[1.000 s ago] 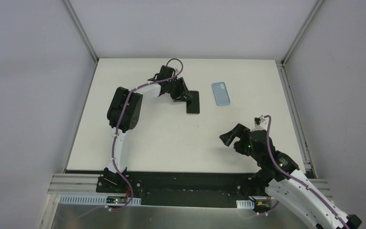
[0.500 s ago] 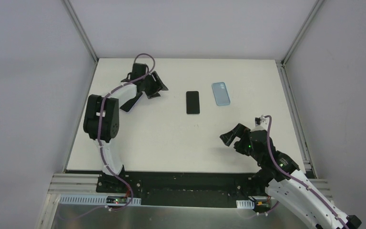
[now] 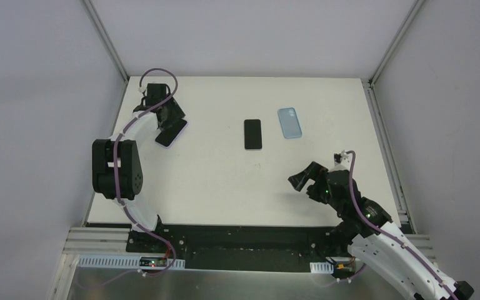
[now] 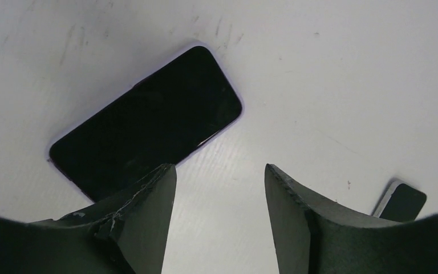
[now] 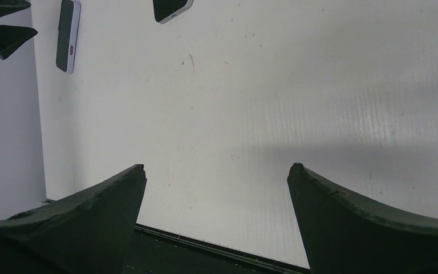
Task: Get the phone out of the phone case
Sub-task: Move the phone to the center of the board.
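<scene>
A phone with a dark screen lies in a lilac phone case (image 3: 171,133) (image 4: 148,123) at the table's far left, screen up. My left gripper (image 3: 170,120) (image 4: 219,168) hovers just beside it, open and empty; its left fingertip (image 4: 148,200) overlaps the case's near edge in the left wrist view. A bare black phone (image 3: 252,134) (image 4: 402,201) lies flat mid-table, with an empty light-blue case (image 3: 290,122) to its right. My right gripper (image 3: 306,177) (image 5: 217,168) stands wide open over bare table near the front right, holding nothing.
The white table (image 3: 225,181) is fenced by a metal frame, with grey walls close on both sides. In the right wrist view the cased phone (image 5: 68,34) and the black phone (image 5: 171,8) show far off, and the table's near edge (image 5: 217,248) lies below.
My left gripper has opened off the black phone, left it mid-table and swung left to the lilac-cased phone. The right arm has not moved.
</scene>
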Controlling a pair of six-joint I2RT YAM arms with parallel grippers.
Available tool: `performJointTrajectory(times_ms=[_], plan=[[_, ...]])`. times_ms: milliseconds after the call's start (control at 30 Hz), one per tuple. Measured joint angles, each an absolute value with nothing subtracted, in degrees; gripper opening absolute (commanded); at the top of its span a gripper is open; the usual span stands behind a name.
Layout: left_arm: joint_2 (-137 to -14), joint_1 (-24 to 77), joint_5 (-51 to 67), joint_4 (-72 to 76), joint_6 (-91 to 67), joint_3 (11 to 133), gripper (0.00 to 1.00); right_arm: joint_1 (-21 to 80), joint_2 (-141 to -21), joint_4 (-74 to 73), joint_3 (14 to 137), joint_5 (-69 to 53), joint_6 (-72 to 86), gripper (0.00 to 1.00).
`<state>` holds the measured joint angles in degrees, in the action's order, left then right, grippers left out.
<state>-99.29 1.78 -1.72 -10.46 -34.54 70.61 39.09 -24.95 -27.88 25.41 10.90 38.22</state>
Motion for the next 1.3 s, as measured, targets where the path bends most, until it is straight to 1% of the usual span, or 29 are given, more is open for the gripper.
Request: performJointTrajectory(times_ms=[100, 233, 433, 567, 767, 1100, 1300], plan=[[-99.3, 0.5, -2.5, -11.6, -32.3, 70.7, 0.58, 39.1, -25.0, -27.5, 25.4, 10.9, 38.2, 0.99], [-100.5, -3.9, -2.7, -13.8, -32.0, 72.1, 0.56, 38.9, -25.6, -26.5, 25.4, 10.7, 38.2, 0.99], [-103.9, -8.7, -3.6, -15.8, -32.6, 72.7, 0.57, 38.9, -27.0, -25.9, 25.7, 10.2, 38.1, 0.99], [-105.5, -9.1, -3.2, -16.4, -33.7, 72.9, 0.56, 38.9, -27.0, -25.7, 25.7, 10.0, 38.2, 0.99], [-109.5, -9.1, 0.6, -18.6, -35.2, 75.7, 0.55, 38.9, -26.8, -25.5, 25.7, 10.0, 38.2, 0.99], [-109.9, -9.4, 5.1, -19.0, -36.7, 76.1, 0.52, 38.9, -25.6, -25.5, 25.7, 10.0, 38.2, 0.99], [-109.8, -8.5, 6.3, -19.8, -36.6, 76.1, 0.52, 38.9, -25.6, -25.5, 25.7, 10.0, 38.2, 0.99]])
